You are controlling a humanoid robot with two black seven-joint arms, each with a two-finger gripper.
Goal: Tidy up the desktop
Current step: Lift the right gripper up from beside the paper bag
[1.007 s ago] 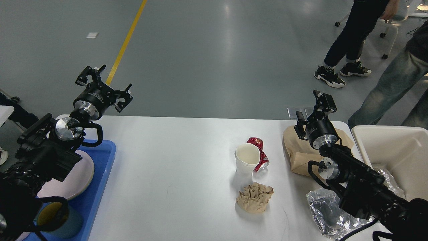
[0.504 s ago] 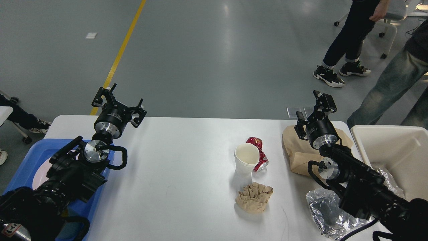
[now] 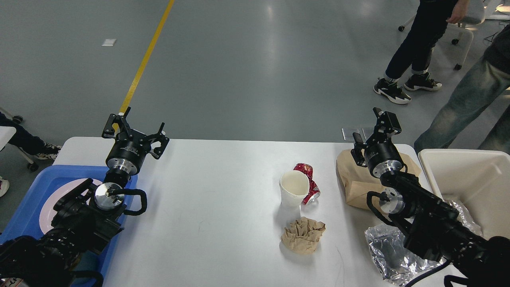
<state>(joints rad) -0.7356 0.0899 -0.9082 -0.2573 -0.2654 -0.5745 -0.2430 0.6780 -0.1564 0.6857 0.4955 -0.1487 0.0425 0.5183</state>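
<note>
The white desktop [image 3: 215, 191] fills the middle of the head view. On it stand a white paper cup [image 3: 294, 190], a crushed red can [image 3: 308, 181] behind it, a crumpled brown paper ball [image 3: 303, 235], a brown paper bag [image 3: 360, 185] and a sheet of crumpled foil [image 3: 388, 251]. My left gripper [image 3: 134, 129] is open and empty above the desktop's far left edge. My right gripper [image 3: 376, 127] is open and empty above the far end of the paper bag.
A blue tray [image 3: 28, 199] with a white plate [image 3: 51, 203] sits at the left edge under my left arm. A cream bin [image 3: 470, 187] stands at the right edge. Two people [image 3: 426, 44] stand on the floor beyond the table's far right.
My left arm swung right and down from above the tray, then drew back slightly left. The right arm has not moved. More of the tray shows.
</note>
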